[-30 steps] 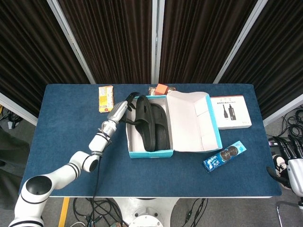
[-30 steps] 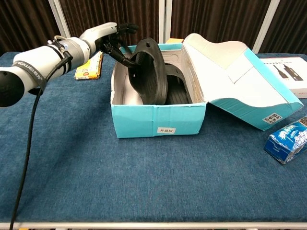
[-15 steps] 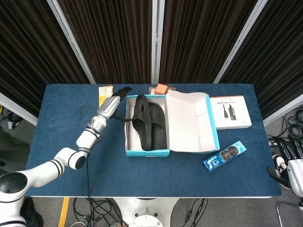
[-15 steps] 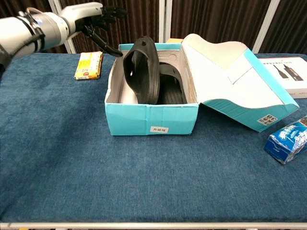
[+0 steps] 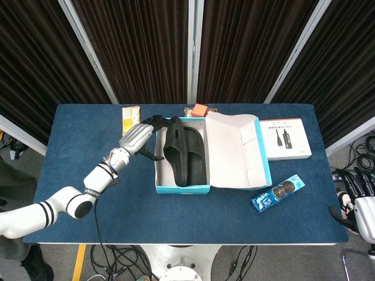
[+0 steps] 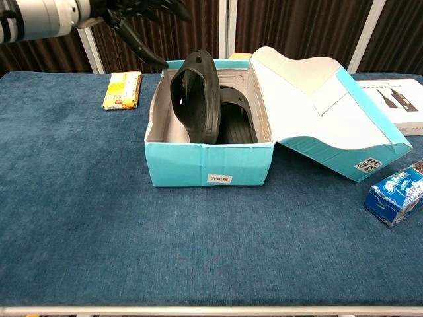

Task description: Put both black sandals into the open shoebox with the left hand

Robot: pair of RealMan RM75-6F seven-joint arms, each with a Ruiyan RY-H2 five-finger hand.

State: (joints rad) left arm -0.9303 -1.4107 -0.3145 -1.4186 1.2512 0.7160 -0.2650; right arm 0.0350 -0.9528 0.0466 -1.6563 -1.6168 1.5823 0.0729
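Both black sandals lie inside the open teal shoebox (image 5: 176, 189) (image 6: 208, 170). One sandal (image 5: 176, 149) (image 6: 195, 99) stands on its edge, leaning in the box's left half. The other sandal (image 5: 198, 155) (image 6: 238, 119) lies flatter to its right. My left hand (image 5: 140, 136) (image 6: 135, 13) hovers above the box's far-left corner with its fingers spread and nothing in them, apart from the sandals. The box lid (image 5: 239, 149) (image 6: 324, 112) is folded open to the right. My right hand shows at the right edge of the head view.
A yellow snack packet (image 5: 130, 119) (image 6: 122, 89) lies left of the box, by its far-left corner. An orange item (image 5: 200, 109) sits behind the box. A white carton (image 5: 285, 138) (image 6: 396, 99) and a blue cookie pack (image 5: 278, 193) (image 6: 396, 188) lie to the right.
My left hand let go of the upright sandal, drew back to the left and has risen above the box's corner. The box shifted slightly left a second ago and now rests still.
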